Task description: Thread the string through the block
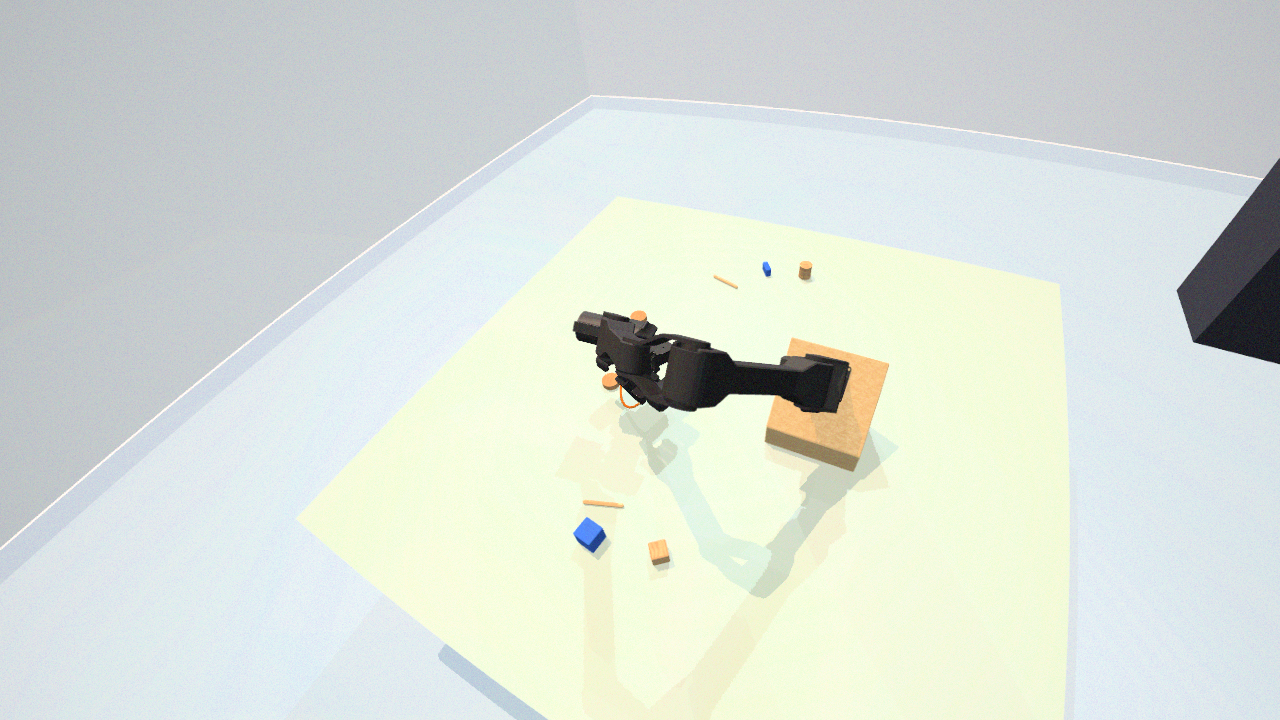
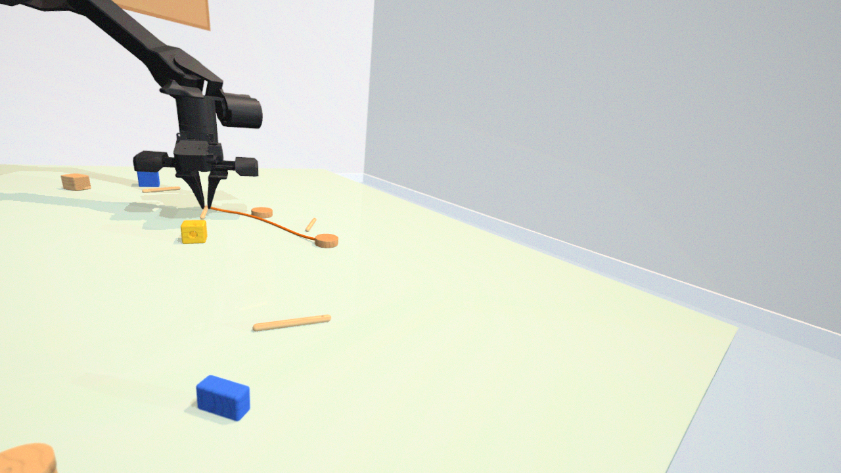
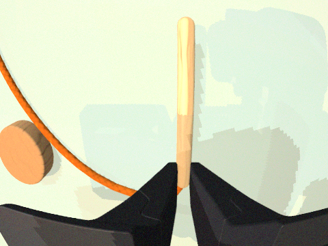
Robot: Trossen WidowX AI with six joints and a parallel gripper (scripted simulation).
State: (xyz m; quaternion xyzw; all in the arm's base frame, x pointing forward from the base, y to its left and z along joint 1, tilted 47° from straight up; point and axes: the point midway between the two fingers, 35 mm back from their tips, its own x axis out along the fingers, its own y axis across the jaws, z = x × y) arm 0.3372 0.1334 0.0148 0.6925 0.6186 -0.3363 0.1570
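Still-handed | gripper [image 2: 206, 207] [image 3: 183, 171] nearly shut | gripping stick [image 2: 204, 213] [image 3: 186, 85] near string end

From my feed, the pale green table [image 1: 966, 501] [image 2: 470, 364] carries a yellow block [image 2: 194, 232], blue blocks [image 1: 588, 534] [image 2: 223, 398], loose sticks [image 1: 603, 504] [image 2: 292, 322] and round wooden buttons [image 1: 638, 317] [image 2: 326, 240] [image 3: 24, 154]!

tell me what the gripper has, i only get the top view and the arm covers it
Observer: The gripper is shut on the stick that has the string at its end.
Operator: and the block with the hole, cant see it here
Observer: The exterior view shows it: a yellow block on the table, its hole facing that camera.
Operator: is the stick in it yet
Observer: No, the exterior view shows the stick outside the hole, behind the block.
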